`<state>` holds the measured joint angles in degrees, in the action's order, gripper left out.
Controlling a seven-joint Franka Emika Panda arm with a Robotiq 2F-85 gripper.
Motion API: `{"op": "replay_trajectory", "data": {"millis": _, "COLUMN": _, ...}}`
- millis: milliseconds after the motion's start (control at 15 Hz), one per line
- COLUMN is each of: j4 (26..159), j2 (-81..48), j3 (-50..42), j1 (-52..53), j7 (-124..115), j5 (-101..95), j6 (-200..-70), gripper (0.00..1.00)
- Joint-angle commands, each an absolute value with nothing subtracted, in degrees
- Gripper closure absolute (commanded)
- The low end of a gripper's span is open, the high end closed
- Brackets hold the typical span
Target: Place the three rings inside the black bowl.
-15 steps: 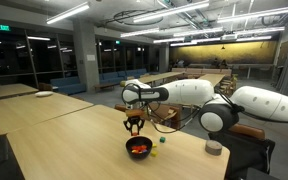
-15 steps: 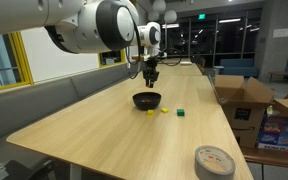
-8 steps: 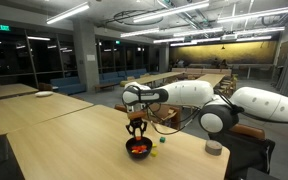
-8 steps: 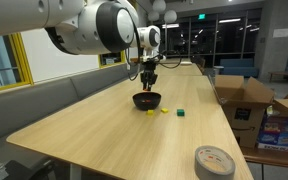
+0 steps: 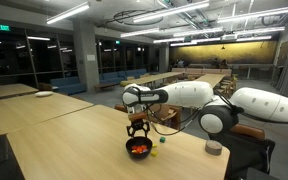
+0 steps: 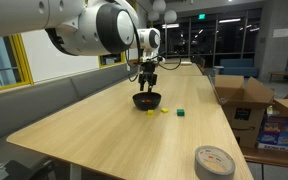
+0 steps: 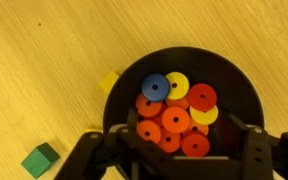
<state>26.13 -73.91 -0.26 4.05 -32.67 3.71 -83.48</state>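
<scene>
While the hand (image 7: 184, 150) hangs open, round black bowl (image 7: 239, 82), flat glossy rings (image 7: 155, 87) inside, pale woodgrain table (image 7: 44, 60).

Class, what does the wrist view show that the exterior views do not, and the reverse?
The wrist view looks closest into the black bowl: a blue ring, yellow rings and red and orange ones piled inside. Only the exterior views show the arm, a grey tape roll and, in an exterior view, cardboard boxes. Both show the bowl, the green block and the wooden table.
</scene>
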Motion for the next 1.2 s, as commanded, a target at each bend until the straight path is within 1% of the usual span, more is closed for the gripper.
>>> {"op": "replay_trajectory", "data": {"millis": 0, "j4": 24.6, "j2": -73.8, "j3": 0.0, "j1": 3.9, "j7": -31.9, "j5": 4.2, "j6": -82.3, "gripper": 0.00}}
{"op": "replay_trajectory", "data": {"millis": 267, "j4": 25.8, "j2": -70.5, "j3": -0.9, "j1": 3.8, "j7": -30.1, "j5": 3.1, "j6": -83.9, "gripper": 0.00}}
{"op": "replay_trajectory", "data": {"millis": 933, "j4": 26.0, "j2": -60.9, "j3": 0.0, "j1": -0.7, "j7": -14.6, "j5": 3.7, "j6": -79.8, "gripper": 0.00}}
{"op": "replay_trajectory", "data": {"millis": 1000, "j4": 26.3, "j2": -62.6, "j3": -0.7, "j1": 0.4, "j7": -17.3, "j5": 3.1, "j6": -82.0, "gripper": 0.00}}
{"op": "replay_trajectory", "data": {"millis": 1133, "j4": 26.3, "j2": -61.5, "j3": -0.6, "j1": -0.3, "j7": -15.9, "j5": 3.2, "j6": -81.1, "gripper": 0.00}}
